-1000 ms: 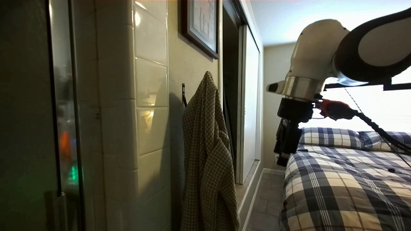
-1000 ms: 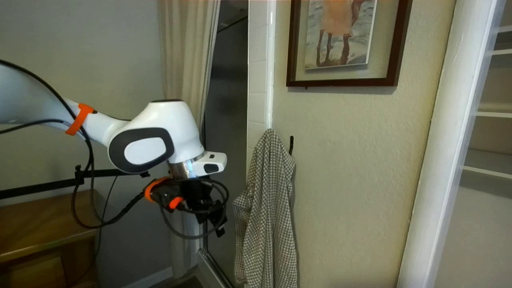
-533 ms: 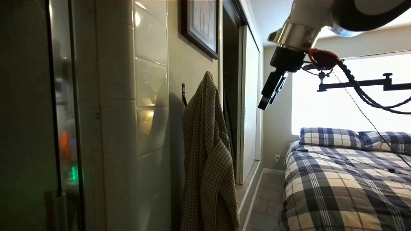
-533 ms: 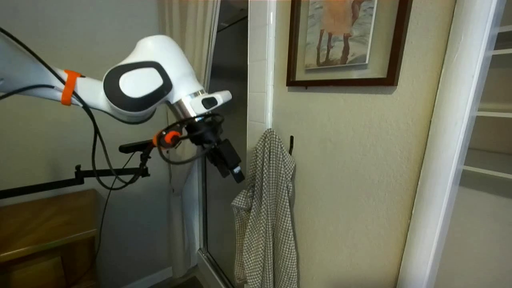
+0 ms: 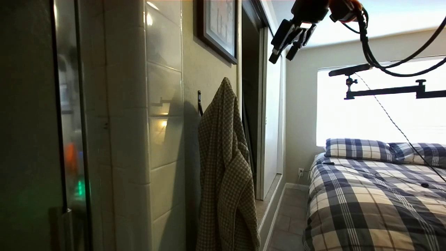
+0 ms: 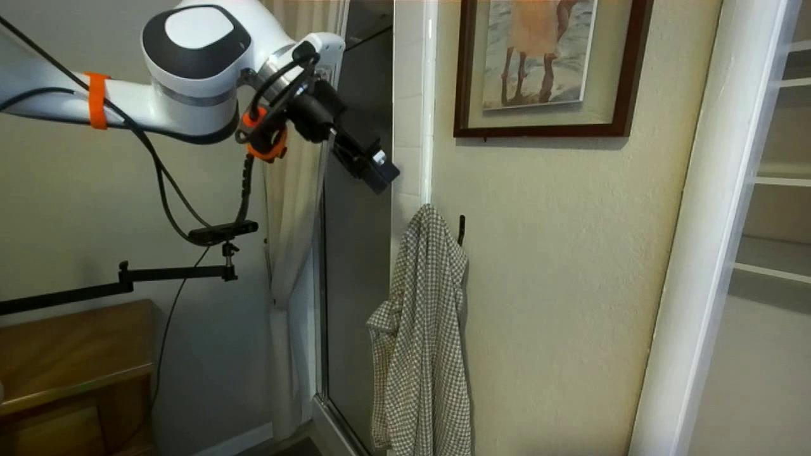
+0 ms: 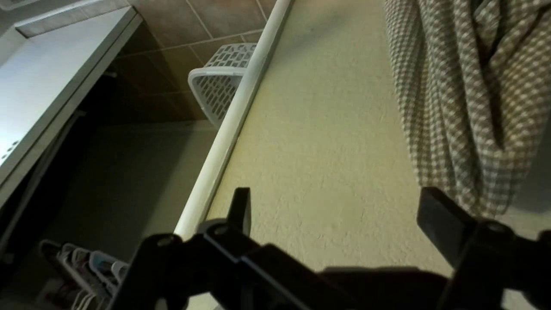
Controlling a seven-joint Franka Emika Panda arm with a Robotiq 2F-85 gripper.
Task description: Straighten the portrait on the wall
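Observation:
The portrait hangs on the beige textured wall (image 6: 557,266). In an exterior view the portrait (image 6: 538,57) shows a brown wooden frame around a picture of legs and a pinkish garment; its top is cut off and its lower edge looks about level. It also shows at a steep angle in an exterior view (image 5: 220,28). My gripper (image 6: 388,178) is raised in the air, tilted toward the wall, left of and lower than the portrait there. In the wrist view my gripper (image 7: 335,206) is open, with only bare wall between its fingers. The portrait is out of the wrist view.
A checked garment (image 6: 424,329) hangs below and left of the portrait, by a black hook (image 6: 462,229). Cream tiles (image 5: 163,87) edge the wall. An open closet with a white door (image 5: 271,115) lies beyond. A camera arm (image 6: 177,273) and a bed (image 5: 376,202) are near.
The arm has risen a good way, and the gripper has tilted from pointing mostly down to pointing toward the wall. The portrait and the garment have not visibly moved.

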